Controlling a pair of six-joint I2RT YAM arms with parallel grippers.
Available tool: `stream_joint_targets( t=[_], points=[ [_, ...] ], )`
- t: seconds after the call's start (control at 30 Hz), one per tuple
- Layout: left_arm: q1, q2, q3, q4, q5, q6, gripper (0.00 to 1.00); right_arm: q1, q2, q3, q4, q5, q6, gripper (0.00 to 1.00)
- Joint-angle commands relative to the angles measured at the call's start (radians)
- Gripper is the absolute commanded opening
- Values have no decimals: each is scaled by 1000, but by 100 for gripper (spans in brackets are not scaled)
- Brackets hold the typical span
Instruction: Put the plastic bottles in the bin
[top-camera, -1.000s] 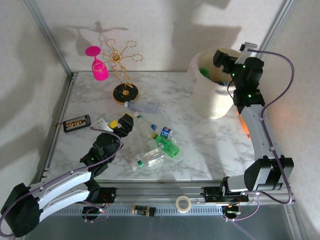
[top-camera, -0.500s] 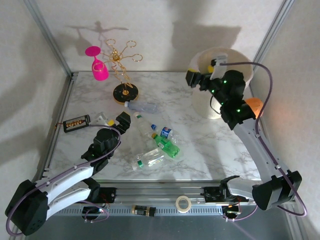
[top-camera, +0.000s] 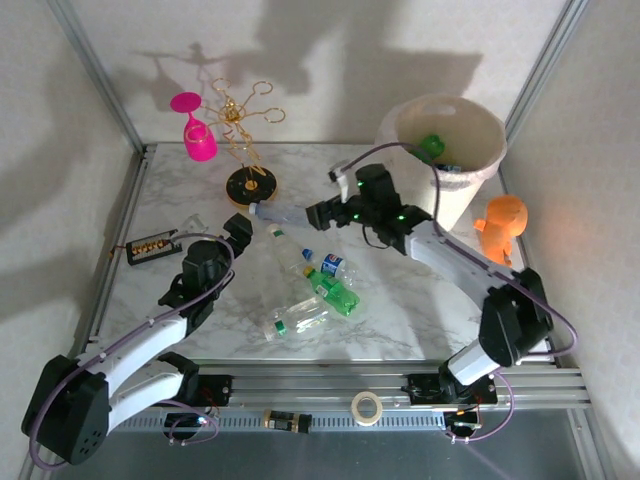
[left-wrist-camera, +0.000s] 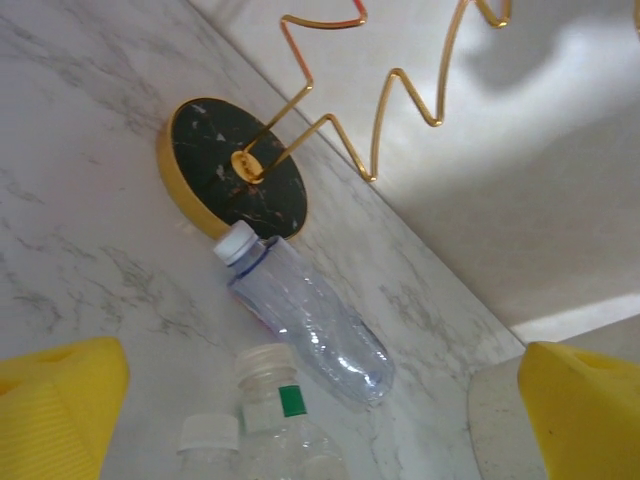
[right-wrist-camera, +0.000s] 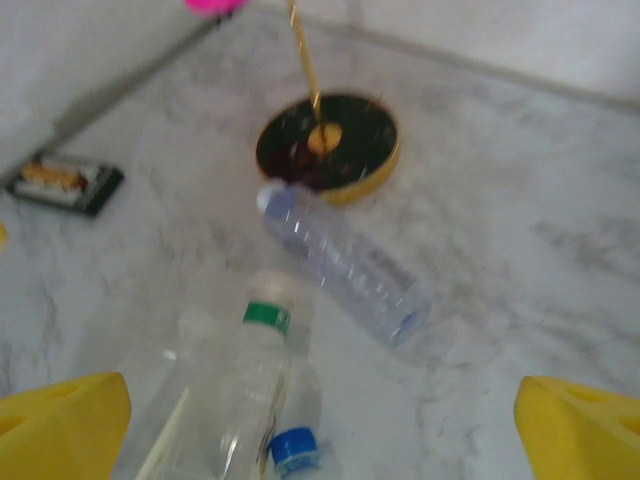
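**Top view.** Bin (top-camera: 455, 200) stands back right, and a green bottle (top-camera: 432, 146) shows inside it. On the marble, a clear bottle (top-camera: 285, 213) lies just beside the rack base (top-camera: 250, 186). A cluster of bottles (top-camera: 325, 285) lies mid-table. Left gripper (top-camera: 237, 228) is released and empty, near the cluster's left end. Right gripper (top-camera: 320, 213) is released and empty, just beside the clear bottle's bottom end. Pink glass (top-camera: 197, 136) hangs back left, black box (top-camera: 152, 246) sits at the left edge, and an orange figure (top-camera: 500, 225) stands beside the bin.

**Left wrist.** The yellow fingers (left-wrist-camera: 60, 405) are wide apart with nothing gripped. The clear bottle's white cap is at the base rim. Two more necks show at the lower edge, one with a green band (left-wrist-camera: 290, 400).

**Right wrist.** The picture is blurred. The fingers are wide apart and empty. The clear bottle lies with its cap toward the base. A blue cap (right-wrist-camera: 295, 450) shows at the bottom.
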Motion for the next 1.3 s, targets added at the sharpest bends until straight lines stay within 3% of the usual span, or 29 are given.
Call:
stream_joint_targets(
  t=[0.0,0.37,0.6,1.03,1.27],
  points=[
    [33,2,19,-71,48,-24,100,37,114,65,-32,0,-72,99],
    [70,-11,-22,-75,130,-44,100,44,514,412,-166,74,-190,99],
    [81,-52,-55,-77,127,-54,100,44,718,654,-266,103,-245,99],
    [93,-115,-98,-82,116,-57,100,44,873,817,-323,95,-269,98],
    [94,-127,-104,-82,116,-66,100,45,910,855,-330,102,-286,91]
  ],
)
